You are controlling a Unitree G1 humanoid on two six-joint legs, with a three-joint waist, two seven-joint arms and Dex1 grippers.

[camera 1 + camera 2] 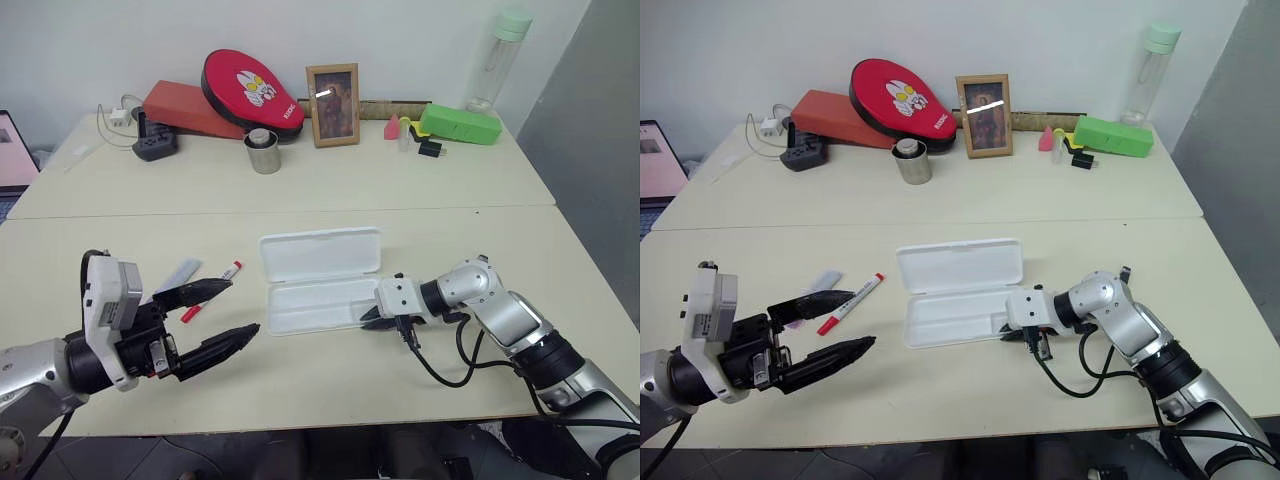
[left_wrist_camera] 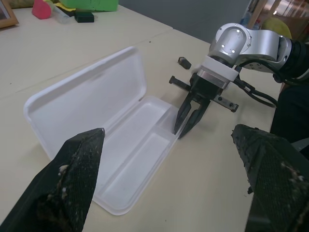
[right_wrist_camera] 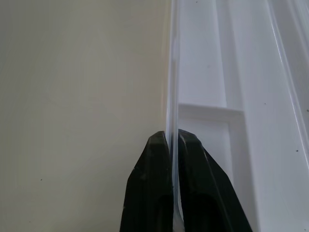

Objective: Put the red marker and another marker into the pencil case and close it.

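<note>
Case [image 1: 320, 278]: you have it open on the near table, lid back, tray empty.

Right gripper [image 1: 371, 318]: at the tray's right end, its two fingers pinching the thin wall of the case, one each side.

Left gripper [image 1: 222, 316]: fingers spread wide, holding nothing, raised left of the case.

Red marker [image 1: 851, 302]: flat on the table left of the case.

Other marker [image 1: 824, 281]: just left of the red one.
</note>
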